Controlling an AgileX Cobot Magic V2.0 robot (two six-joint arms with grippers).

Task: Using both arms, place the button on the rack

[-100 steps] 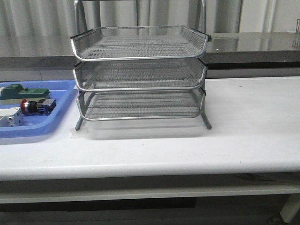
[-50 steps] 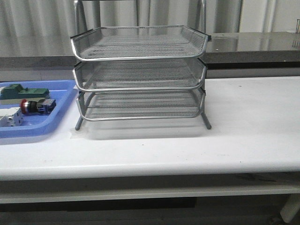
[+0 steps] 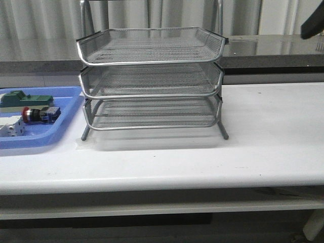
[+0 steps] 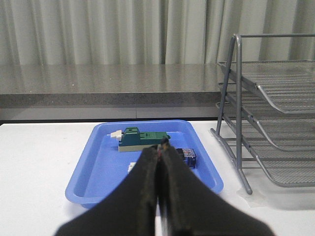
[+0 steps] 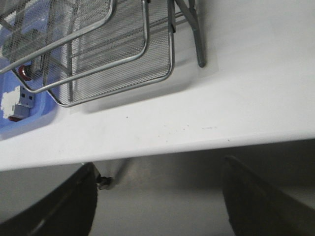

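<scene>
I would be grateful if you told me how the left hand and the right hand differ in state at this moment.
The left hand is shut, its fingers pressed together; the right hand is open, its fingers wide apart. The left hand faces the blue tray holding the button; the right hand looks down over the table's front edge, beside the rack. Both are black and hold nothing.

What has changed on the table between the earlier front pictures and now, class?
A dark part of an arm has come into the front view at the upper right edge; nothing was grasped or released. The button lies as before in the blue tray, and the rack has not moved.
</scene>
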